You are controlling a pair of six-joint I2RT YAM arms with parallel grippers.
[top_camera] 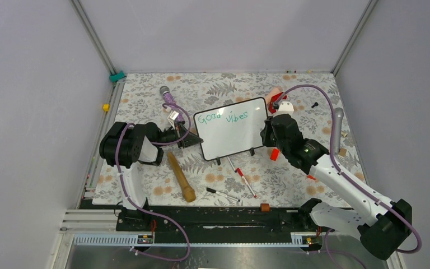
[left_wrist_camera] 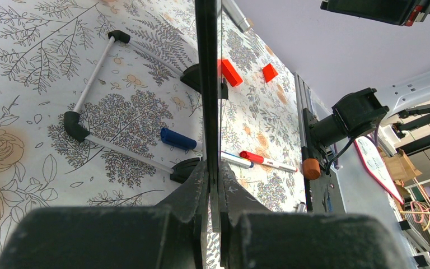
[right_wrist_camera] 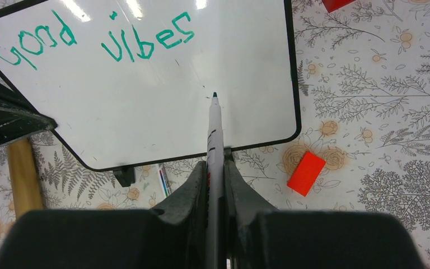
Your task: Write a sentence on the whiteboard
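right fingers point(right_wrist_camera: 193, 189) pinch a marker point(right_wrist_camera: 215, 129); whiteboard point(right_wrist_camera: 145, 106) sentence point(right_wrist_camera: 165, 38) reads "good vibes".

The black-framed whiteboard point(top_camera: 235, 137) bears a green sentence point(top_camera: 223, 117), "Good vibes".

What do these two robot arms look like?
The left arm and right arm both have chunky black joints, white links and a purple cable looping alongside. The left pincer and right pincer are matte black, with two tapering fingers.
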